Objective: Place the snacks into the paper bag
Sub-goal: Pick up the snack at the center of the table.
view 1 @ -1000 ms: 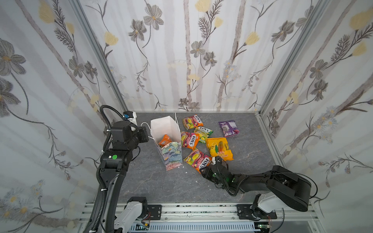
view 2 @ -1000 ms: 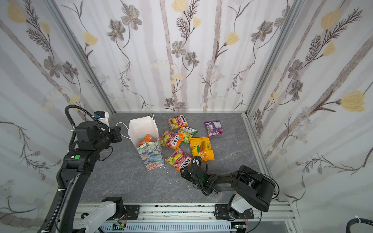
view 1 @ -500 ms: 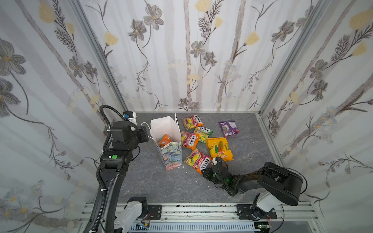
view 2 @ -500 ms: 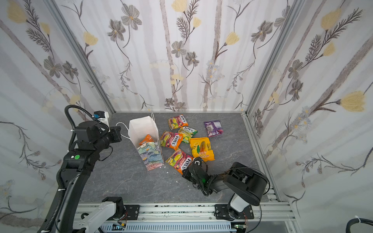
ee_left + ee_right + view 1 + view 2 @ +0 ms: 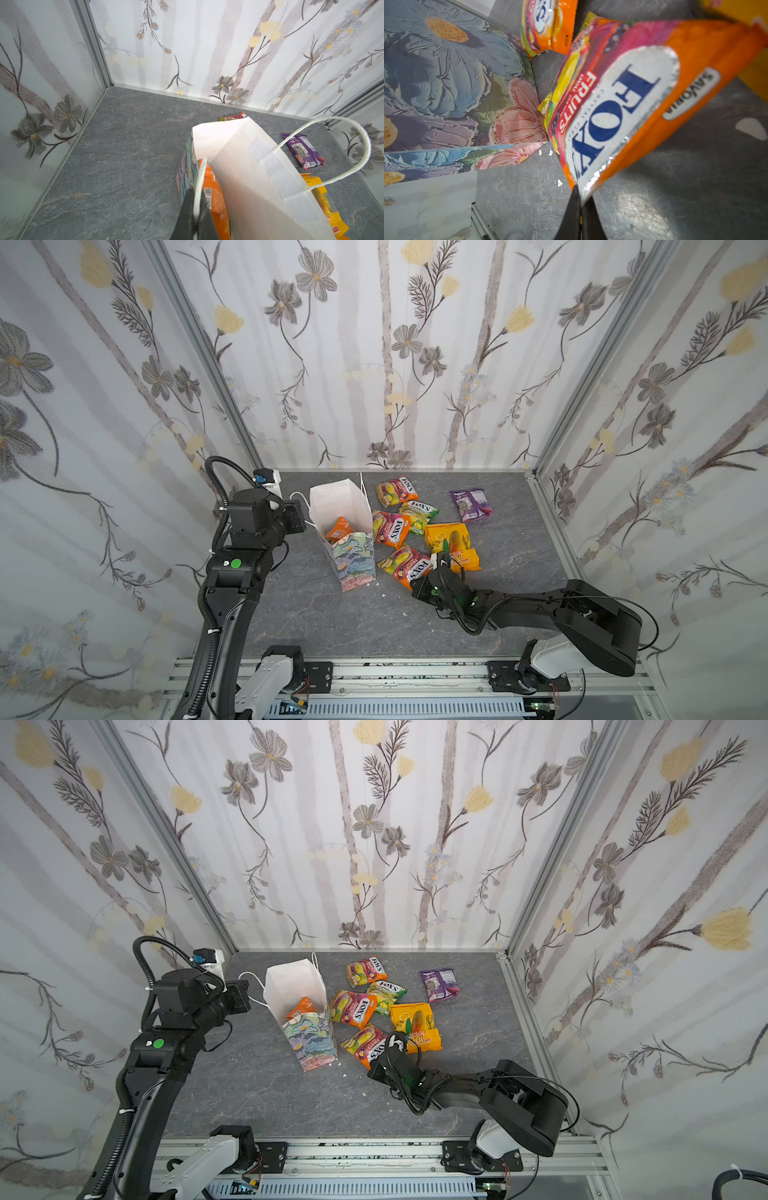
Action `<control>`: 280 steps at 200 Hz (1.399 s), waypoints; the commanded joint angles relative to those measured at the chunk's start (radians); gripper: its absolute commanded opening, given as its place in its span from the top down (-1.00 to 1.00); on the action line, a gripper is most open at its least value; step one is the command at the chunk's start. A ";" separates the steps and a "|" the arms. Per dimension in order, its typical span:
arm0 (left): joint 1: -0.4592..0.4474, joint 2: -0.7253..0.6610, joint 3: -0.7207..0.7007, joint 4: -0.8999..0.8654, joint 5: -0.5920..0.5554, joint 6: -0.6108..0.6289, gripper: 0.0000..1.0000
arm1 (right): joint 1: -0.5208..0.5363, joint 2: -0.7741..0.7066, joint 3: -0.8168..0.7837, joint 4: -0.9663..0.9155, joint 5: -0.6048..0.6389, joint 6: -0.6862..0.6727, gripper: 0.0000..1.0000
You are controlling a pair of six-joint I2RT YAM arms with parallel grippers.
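The right hand (image 5: pixel 581 197) pinches a corner of the "FOX'S FRUITS" packet (image 5: pixel 612 104) just beside the bag (image 5: pixel 353 560), upright on the bench (image 5: pixel 332 622). The left hand (image 5: pixel 197 197) clamps its cord handle (image 5: pixel 202 172).

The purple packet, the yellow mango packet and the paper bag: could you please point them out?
purple packet (image 5: pixel 471 506), in a top view: face centre.
yellow mango packet (image 5: pixel 451 537), in a top view: upper half.
paper bag (image 5: pixel 354 562), in a top view: floral outer wall.

- FOX'S packet (image 5: pixel 612 108) beside the paper bag (image 5: pixel 338 504): glossy plastic film, with silvery foil edge.
- The paper bag: matt paper, smooth white lining; soft white cord handles (image 5: pixel 368 145).
- The desk (image 5: pixel 332 622): grey, stone-like, smooth.
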 commanded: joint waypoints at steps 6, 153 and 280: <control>0.000 -0.002 0.005 0.011 -0.009 0.013 0.93 | 0.007 -0.071 0.066 -0.222 0.129 -0.113 1.00; 0.000 -0.004 0.008 0.012 -0.005 0.012 0.93 | 0.009 -0.149 0.507 -0.708 0.217 -0.663 1.00; 0.000 -0.002 0.018 0.006 -0.005 0.013 0.93 | 0.010 -0.154 0.714 -0.742 0.071 -0.829 1.00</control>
